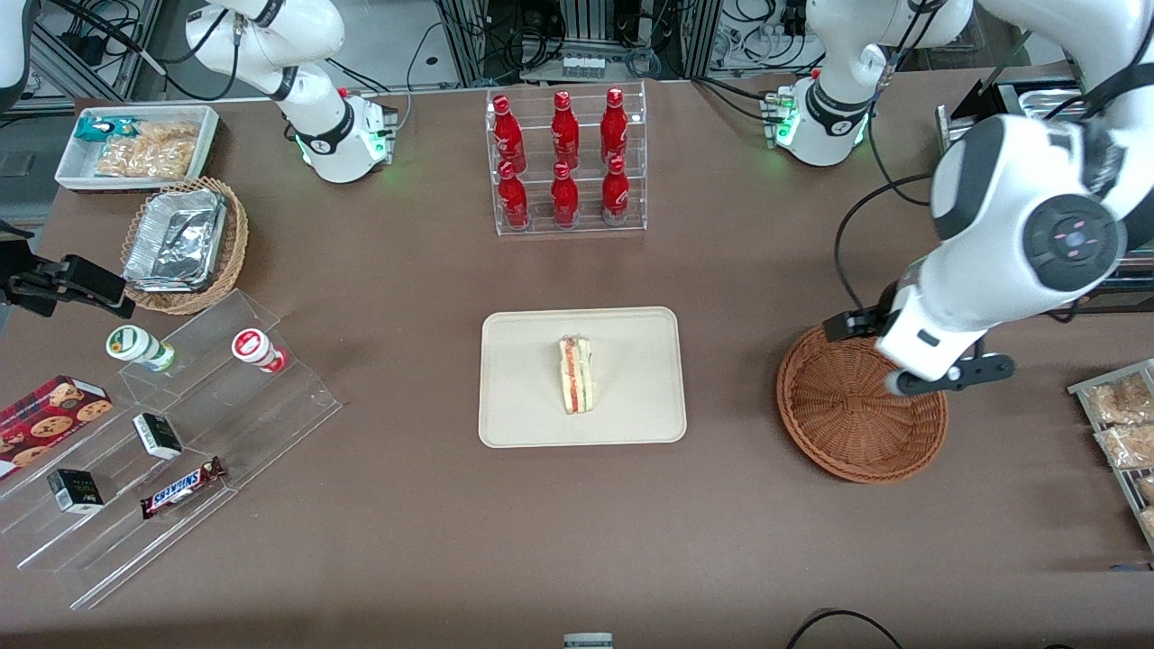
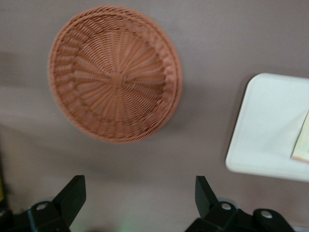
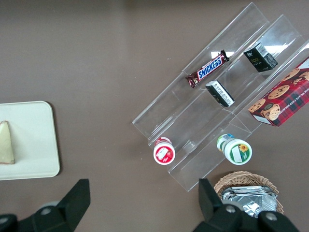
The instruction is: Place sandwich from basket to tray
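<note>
Gripper point(image 2: 137, 203) open above basket point(image 1: 852, 424); sandwich point(image 1: 576, 374) on tray point(image 1: 514, 379).

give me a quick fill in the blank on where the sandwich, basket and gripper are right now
1. The sandwich lies on the ____.
2. The basket holds ____.
3. The fingers of the gripper are ____.
4. The gripper hangs above the ____ rather than the tray.

Missing words: tray; nothing; open; basket
</note>
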Action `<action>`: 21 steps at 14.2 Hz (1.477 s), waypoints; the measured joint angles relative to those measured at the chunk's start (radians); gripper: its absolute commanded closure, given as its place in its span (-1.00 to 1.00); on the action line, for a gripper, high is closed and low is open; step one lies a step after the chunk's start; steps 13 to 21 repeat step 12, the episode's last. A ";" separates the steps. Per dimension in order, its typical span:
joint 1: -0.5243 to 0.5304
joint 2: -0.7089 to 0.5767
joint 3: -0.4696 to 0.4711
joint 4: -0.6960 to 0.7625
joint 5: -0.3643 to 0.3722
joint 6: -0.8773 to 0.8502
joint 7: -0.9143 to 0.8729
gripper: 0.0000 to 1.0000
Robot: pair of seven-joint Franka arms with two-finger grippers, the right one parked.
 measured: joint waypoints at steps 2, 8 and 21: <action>0.073 -0.045 -0.034 -0.001 -0.001 -0.053 0.092 -1.00; 0.224 -0.160 -0.096 -0.016 0.011 -0.083 0.312 -1.00; 0.234 -0.226 -0.097 -0.082 0.047 -0.032 0.327 -1.00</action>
